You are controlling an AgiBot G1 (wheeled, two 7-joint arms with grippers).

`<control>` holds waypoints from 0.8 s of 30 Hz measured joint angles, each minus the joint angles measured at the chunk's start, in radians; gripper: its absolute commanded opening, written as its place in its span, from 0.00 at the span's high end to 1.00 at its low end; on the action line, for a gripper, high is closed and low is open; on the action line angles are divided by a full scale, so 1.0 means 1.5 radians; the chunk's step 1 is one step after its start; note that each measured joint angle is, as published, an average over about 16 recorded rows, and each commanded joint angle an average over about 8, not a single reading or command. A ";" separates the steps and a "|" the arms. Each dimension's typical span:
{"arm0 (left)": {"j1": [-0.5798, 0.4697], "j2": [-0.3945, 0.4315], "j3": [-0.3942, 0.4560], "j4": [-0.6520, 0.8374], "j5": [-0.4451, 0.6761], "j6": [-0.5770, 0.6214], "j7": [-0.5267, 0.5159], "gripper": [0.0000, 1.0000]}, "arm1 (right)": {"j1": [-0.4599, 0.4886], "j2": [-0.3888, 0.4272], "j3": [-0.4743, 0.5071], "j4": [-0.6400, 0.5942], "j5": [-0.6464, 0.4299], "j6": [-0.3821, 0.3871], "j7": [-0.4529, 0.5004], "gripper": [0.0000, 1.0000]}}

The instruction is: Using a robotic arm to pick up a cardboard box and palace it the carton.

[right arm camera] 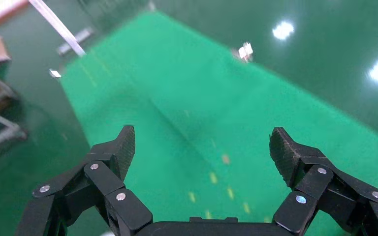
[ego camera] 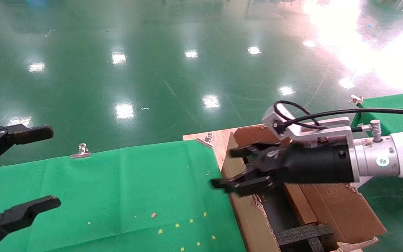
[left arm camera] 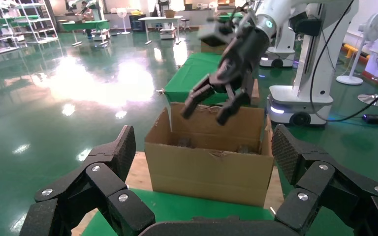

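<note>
The carton (ego camera: 254, 224) stands open on a wooden board at the right end of the green table, with black foam (ego camera: 304, 234) inside; the left wrist view shows its front wall (left arm camera: 209, 172). My right gripper (ego camera: 224, 168) is open and empty above the carton's left wall, pointing left over the cloth; it also shows in the left wrist view (left arm camera: 204, 114) and its own view (right arm camera: 202, 147). A narrow lighter brown cardboard piece (ego camera: 299, 204) lies inside the carton under the arm; I cannot tell if it is the small cardboard box. My left gripper (ego camera: 52, 167) is open and parked at the left.
Green cloth (ego camera: 117, 189) covers the table, with small yellow crumbs (ego camera: 177, 225) near the front. Metal clips (ego camera: 82, 151) hold its far edge. A second green table (ego camera: 397, 105) lies at the far right. Another robot's base (left arm camera: 300, 105) stands behind the carton.
</note>
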 measured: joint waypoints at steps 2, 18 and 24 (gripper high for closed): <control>0.000 0.000 0.000 0.000 0.000 0.000 0.000 0.00 | -0.016 -0.006 0.027 -0.001 -0.001 -0.012 -0.007 0.00; 0.000 0.000 0.000 0.000 0.000 0.000 0.000 0.00 | -0.171 -0.060 0.282 -0.016 -0.013 -0.117 -0.067 0.00; 0.000 0.000 0.000 0.000 0.000 0.000 0.000 0.00 | -0.229 -0.081 0.378 -0.022 -0.018 -0.157 -0.090 0.00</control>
